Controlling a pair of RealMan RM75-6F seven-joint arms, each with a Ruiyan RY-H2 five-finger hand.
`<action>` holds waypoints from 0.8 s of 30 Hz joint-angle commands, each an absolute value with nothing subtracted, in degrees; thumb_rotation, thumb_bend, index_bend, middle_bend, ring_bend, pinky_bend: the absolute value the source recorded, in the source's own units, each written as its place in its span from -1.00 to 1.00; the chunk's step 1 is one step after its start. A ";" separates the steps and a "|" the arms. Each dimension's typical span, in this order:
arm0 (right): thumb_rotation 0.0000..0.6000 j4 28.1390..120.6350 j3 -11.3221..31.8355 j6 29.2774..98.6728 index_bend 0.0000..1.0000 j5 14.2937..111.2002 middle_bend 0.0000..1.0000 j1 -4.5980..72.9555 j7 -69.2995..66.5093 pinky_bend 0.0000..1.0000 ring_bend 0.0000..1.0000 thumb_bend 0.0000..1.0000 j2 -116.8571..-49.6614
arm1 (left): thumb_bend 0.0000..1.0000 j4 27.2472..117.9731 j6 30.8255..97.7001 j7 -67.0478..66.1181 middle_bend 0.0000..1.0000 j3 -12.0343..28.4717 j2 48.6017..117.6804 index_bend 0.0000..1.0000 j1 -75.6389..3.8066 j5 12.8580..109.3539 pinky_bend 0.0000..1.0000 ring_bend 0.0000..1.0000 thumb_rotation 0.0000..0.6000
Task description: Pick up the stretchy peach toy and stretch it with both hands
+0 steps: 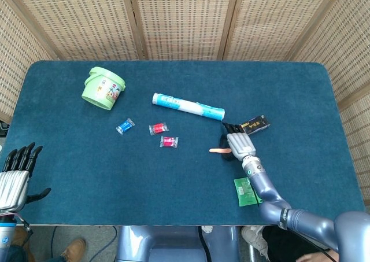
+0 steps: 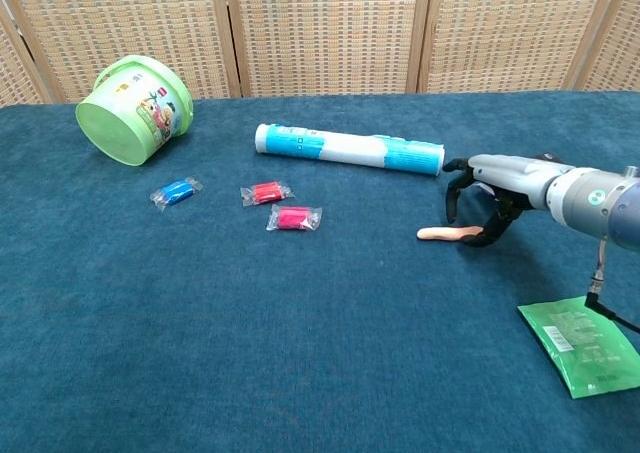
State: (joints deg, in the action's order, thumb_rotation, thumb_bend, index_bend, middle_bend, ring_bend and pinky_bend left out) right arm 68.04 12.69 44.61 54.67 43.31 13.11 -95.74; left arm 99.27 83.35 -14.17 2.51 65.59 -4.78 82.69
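Chest view: right hand (image 2: 480,201), fingers spread, arches over smooth sausage-shaped peach toy (image 2: 443,234).

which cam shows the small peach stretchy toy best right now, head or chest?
Chest view. The small peach stretchy toy lies side-on on the blue cloth, most of its length clear, only its right end under the right hand. The head view shows the toy smaller, beside that hand.

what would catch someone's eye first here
The right hand sits over one end of the peach toy at mid-table, fingers curled down around it. Behind it lies a long white and blue tube, and a tipped green bucket lies at the far left.
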 commanded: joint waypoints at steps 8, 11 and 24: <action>1.00 66.82 12.27 43.90 0.02 54.43 -1.00 43.56 12.87 -1.00 -1.00 -0.03 -96.47 | -1.00 99.01 83.14 -14.45 -1.00 2.39 65.87 -1.00 -4.93 82.45 -1.00 -1.00 1.00; 1.00 66.43 12.16 43.78 0.02 54.46 -1.00 43.55 12.66 -1.00 -1.00 -0.03 -96.67 | -1.00 98.96 83.17 -14.46 -1.00 2.36 65.91 -1.00 -4.94 82.42 -1.00 -1.00 1.00; 1.00 64.60 11.82 44.94 0.26 55.32 -0.97 43.11 12.31 -1.00 -1.00 0.11 -97.33 | -1.00 99.01 82.92 -14.74 -1.00 2.21 66.02 -1.00 -5.13 82.21 -1.00 -1.00 1.00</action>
State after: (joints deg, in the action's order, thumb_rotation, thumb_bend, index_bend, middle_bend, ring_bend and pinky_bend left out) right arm 64.60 11.86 44.87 55.24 43.16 12.33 -97.36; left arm 99.01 82.92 -14.74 2.21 66.02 -5.13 82.21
